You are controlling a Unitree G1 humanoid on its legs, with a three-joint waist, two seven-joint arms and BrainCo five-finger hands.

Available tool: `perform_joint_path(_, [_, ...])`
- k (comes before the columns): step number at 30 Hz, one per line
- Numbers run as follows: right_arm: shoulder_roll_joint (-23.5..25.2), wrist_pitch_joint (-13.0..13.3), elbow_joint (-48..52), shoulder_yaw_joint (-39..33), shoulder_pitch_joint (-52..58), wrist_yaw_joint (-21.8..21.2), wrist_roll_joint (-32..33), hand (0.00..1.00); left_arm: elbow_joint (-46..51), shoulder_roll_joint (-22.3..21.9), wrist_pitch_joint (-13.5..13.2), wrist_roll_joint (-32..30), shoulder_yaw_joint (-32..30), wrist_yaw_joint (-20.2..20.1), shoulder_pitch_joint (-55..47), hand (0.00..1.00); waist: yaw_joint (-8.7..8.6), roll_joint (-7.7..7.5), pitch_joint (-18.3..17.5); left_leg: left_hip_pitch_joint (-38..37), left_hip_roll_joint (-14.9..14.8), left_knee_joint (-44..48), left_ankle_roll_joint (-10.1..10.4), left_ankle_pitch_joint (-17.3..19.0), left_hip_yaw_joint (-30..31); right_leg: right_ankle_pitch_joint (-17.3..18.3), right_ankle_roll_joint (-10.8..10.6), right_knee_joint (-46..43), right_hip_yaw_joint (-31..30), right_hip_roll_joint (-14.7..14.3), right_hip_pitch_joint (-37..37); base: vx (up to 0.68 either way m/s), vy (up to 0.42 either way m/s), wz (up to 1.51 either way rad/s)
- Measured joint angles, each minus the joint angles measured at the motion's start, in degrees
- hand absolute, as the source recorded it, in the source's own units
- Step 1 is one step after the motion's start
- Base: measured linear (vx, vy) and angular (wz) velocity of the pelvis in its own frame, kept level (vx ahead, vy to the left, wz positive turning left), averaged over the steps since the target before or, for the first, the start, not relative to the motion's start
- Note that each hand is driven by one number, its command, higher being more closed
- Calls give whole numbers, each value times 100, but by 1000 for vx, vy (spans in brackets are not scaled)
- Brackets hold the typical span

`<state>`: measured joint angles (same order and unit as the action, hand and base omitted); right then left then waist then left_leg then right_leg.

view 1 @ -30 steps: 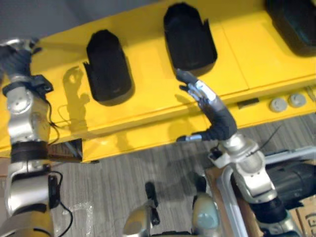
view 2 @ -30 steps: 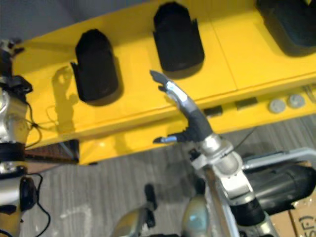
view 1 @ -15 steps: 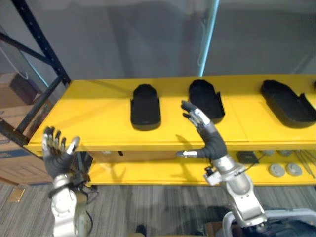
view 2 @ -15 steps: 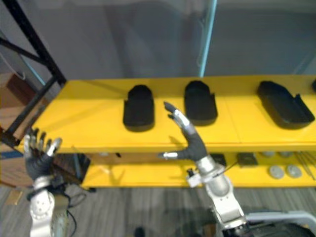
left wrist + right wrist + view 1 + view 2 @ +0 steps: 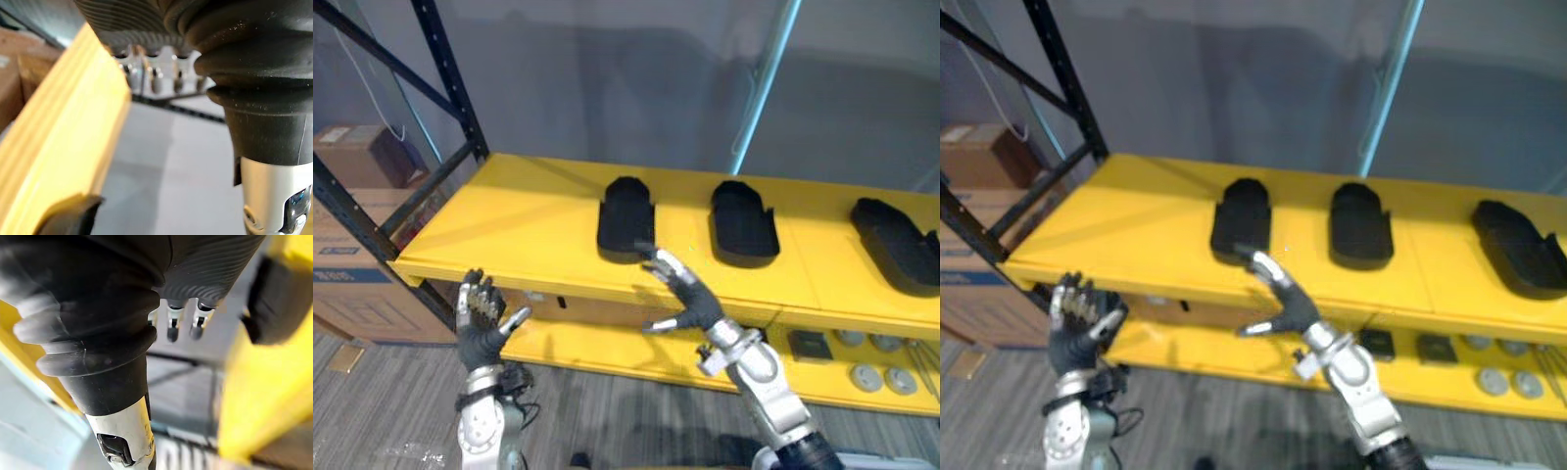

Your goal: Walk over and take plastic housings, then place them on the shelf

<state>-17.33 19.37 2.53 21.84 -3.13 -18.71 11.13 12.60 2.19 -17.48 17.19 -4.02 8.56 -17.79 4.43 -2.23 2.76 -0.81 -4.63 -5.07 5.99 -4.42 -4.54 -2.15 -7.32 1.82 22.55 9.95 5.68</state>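
Left robot hand (image 5: 481, 323) and right robot hand (image 5: 680, 299) are released, empty; your right reach could knock the centre-frame housing (image 5: 626, 217) off the shelf (image 5: 509, 225).

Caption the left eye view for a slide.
Open, empty left hand and right hand before a yellow shelf bearing three black plastic housings.

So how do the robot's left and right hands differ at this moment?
The left hand sits low before the left end of the shelf; the right hand is higher, at the front edge before the leftmost housing. The left hand's fingers point up, close together; the right hand's reach forward with the thumb splayed sideways. Both are open and empty.
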Motion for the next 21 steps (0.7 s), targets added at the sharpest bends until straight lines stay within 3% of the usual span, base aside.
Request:
perform_joint_path(8, [-19, -1, -388, 247, -533, 30, 154, 0, -57, 186, 37, 28, 261, -17, -79, 0, 174, -148, 42, 104, 19, -3, -2, -37, 129, 2, 8, -35, 113, 4, -44, -4, -8, 6])
perform_joint_path(15, [263, 139, -1099, 347, -717, 1056, -703, 0, -270, 184, 37, 28, 479, -41, -84, 0, 204, -112, 117, 119, 26, -5, -8, -83, 244, 98, 62, -122, 239, 20, -44, -22, -9, 6])
perform_joint_path(21, [365, 221, -1698, 348, -1123, 1233, -1079, 0, -270, 181, 38, 38, 514, -216, -101, 0, 291, -126, 156, 137, 43, -3, 1, -122, 417, 103, 45, -125, 417, 17, 52, -14, -20, 14])
